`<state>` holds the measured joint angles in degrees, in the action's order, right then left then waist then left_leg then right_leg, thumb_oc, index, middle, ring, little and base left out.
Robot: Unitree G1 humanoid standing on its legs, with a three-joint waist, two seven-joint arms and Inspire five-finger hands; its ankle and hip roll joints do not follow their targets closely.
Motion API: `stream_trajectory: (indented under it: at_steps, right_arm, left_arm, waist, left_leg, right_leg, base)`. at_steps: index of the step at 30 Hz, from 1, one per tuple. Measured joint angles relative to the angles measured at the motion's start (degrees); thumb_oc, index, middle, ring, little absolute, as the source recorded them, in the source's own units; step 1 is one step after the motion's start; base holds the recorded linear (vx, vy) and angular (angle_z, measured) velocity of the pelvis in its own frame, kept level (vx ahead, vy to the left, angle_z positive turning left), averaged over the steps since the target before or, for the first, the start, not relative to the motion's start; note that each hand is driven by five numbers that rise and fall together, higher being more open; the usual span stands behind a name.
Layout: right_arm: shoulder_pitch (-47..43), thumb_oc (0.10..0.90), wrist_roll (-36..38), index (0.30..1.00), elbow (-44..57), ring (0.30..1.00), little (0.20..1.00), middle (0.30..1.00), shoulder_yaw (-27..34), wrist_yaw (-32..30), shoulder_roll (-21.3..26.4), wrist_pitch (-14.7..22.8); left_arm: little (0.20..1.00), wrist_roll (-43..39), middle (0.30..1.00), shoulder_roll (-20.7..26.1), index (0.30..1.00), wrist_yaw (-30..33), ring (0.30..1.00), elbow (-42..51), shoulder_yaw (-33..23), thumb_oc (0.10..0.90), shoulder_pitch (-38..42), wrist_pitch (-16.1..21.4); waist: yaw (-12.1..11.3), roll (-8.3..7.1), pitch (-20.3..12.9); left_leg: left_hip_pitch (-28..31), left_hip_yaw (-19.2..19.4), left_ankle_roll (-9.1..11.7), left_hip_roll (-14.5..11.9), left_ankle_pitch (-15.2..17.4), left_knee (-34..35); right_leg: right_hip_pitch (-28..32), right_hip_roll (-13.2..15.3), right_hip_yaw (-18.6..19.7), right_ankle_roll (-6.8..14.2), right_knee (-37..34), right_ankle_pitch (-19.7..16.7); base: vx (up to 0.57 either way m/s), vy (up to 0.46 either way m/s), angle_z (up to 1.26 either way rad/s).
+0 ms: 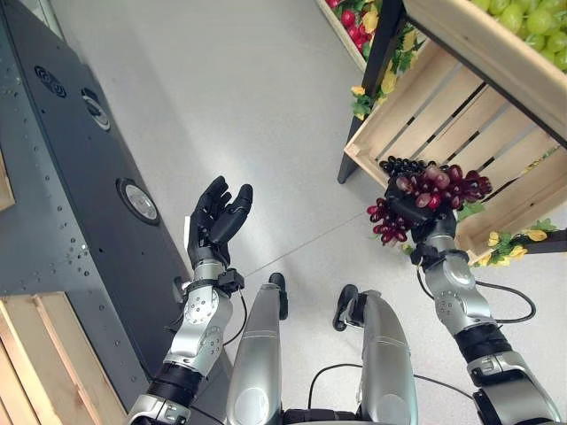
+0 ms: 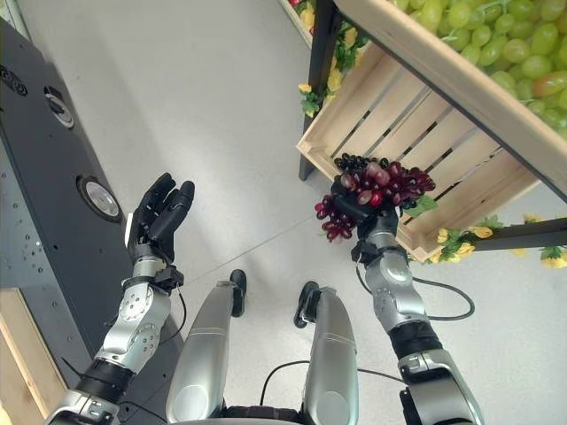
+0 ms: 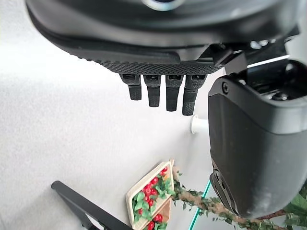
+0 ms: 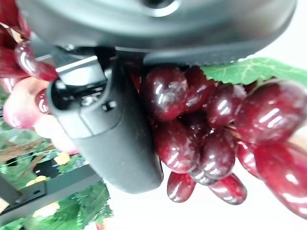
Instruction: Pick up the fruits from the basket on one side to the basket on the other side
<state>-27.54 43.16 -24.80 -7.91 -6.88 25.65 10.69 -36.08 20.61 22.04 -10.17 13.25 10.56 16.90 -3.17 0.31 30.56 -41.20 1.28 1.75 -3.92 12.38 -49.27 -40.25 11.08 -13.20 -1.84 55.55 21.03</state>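
My right hand (image 1: pixel 415 209) is shut on a bunch of dark red grapes (image 1: pixel 436 186) with a green leaf, held in the air just in front of the slatted wooden crate (image 1: pixel 461 115) at the right. Its thumb (image 4: pixel 115 139) wraps the grapes (image 4: pixel 201 134) in the right wrist view. A crate of green grapes (image 2: pixel 496 40) sits above, on the stand's upper tier. My left hand (image 1: pixel 218 215) is raised over the floor at the left, fingers straight and holding nothing; its fingers (image 3: pixel 163 93) show extended in the left wrist view.
A dark grey counter (image 1: pixel 80 177) with round fittings runs along the left, with a wooden crate (image 1: pixel 44 363) at the lower left. A far crate of red fruit (image 1: pixel 354 22) and yellow flowers (image 1: pixel 390 71) line the black-framed stand. Pale floor (image 1: pixel 230 106) lies between.
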Motion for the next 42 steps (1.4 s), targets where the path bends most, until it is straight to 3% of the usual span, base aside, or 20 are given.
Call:
stream_trajectory:
  at_steps: [11,16,20,24,31,40,42]
  right_arm:
    - [-14.48,0.400,0.00,0.300,-13.56,0.300,0.300,0.300,0.95,-7.95,8.51,-0.12]
    - [-20.45,0.400,-5.69,0.300,-23.97,0.300,0.300,0.300,-0.67,-11.62,14.20,-8.15]
    - [-24.24,0.400,-24.19,0.300,-30.06,0.300,0.300,0.300,-13.20,-12.06,21.87,-19.55]
    - [-27.21,0.400,-35.52,0.300,-31.70,0.300,0.300,0.300,-16.16,-11.20,23.49,-26.73]
    - [-33.13,0.400,-52.13,0.300,-35.74,0.300,0.300,0.300,-24.68,-4.11,24.60,-33.01]
    - [-34.14,0.400,-52.59,0.300,-38.57,0.300,0.300,0.300,-24.38,-3.44,24.77,-34.30]
    - [-34.12,0.588,-51.54,0.582,-38.54,0.582,0.582,0.582,-24.01,-4.42,24.76,-34.28]
  left_arm:
    - [0.900,-0.30,0.900,2.84,0.900,-1.68,0.900,0.01,2.54,0.800,1.38,-0.22]
    - [0.900,-0.85,0.900,3.91,0.900,-2.13,0.900,0.04,3.60,0.800,1.39,-0.26]
    - [0.900,-0.89,0.900,5.73,0.900,-2.17,0.900,0.29,4.95,0.800,1.26,-0.25]
    - [0.900,-1.47,0.900,7.79,0.900,-2.20,0.900,0.62,5.66,0.800,0.85,-0.25]
    - [0.900,-2.28,0.900,7.99,0.900,-2.94,0.900,2.10,6.72,0.800,0.54,-0.16]
    - [0.900,-3.05,0.900,8.47,0.900,-3.44,0.900,2.46,6.65,0.800,0.93,-0.17]
    - [0.900,-3.16,0.900,8.69,0.900,-3.45,0.900,2.46,6.65,0.800,0.90,-0.17]
  waist:
    - [-2.53,0.07,0.01]
    - [-3.26,0.27,0.03]
    - [-4.25,0.36,0.03]
    - [-4.13,0.36,0.03]
    - [-4.75,0.36,0.03]
    - [-5.29,0.38,0.02]
    - [-5.21,0.38,0.02]
  left_leg:
    - [-4.78,-2.42,0.10,0.30,0.43,-4.59]
    - [-5.16,-2.77,0.08,0.85,0.42,-5.11]
    - [-5.49,-3.15,0.09,1.01,0.39,-5.12]
    - [-5.92,-3.78,0.16,1.15,0.35,-4.88]
    - [-5.01,-3.82,0.45,1.31,0.14,-2.94]
    - [-4.05,-3.94,0.50,1.96,-0.13,-1.84]
    - [-4.04,-3.90,0.37,2.08,-0.27,-1.63]
  right_leg:
    - [-3.32,0.57,-1.68,-1.01,4.39,1.28]
    - [-3.34,1.08,-1.94,-0.94,4.89,1.37]
    - [-3.14,1.31,-2.53,-0.78,4.53,1.27]
    - [-3.04,1.27,-3.15,-0.73,3.95,1.24]
    - [-2.06,1.29,-3.51,-0.06,2.20,0.83]
    - [-0.94,2.05,-4.07,0.06,1.36,0.79]
    - [-0.98,2.18,-4.05,0.05,1.36,0.81]
  base:
    - [0.02,-0.001,0.07]
    - [0.00,-0.019,0.05]
    - [-0.02,-0.035,0.04]
    - [-0.01,-0.008,0.06]
    - [-0.01,-0.008,0.02]
    - [-0.01,-0.008,0.03]
    - [0.00,0.000,0.00]
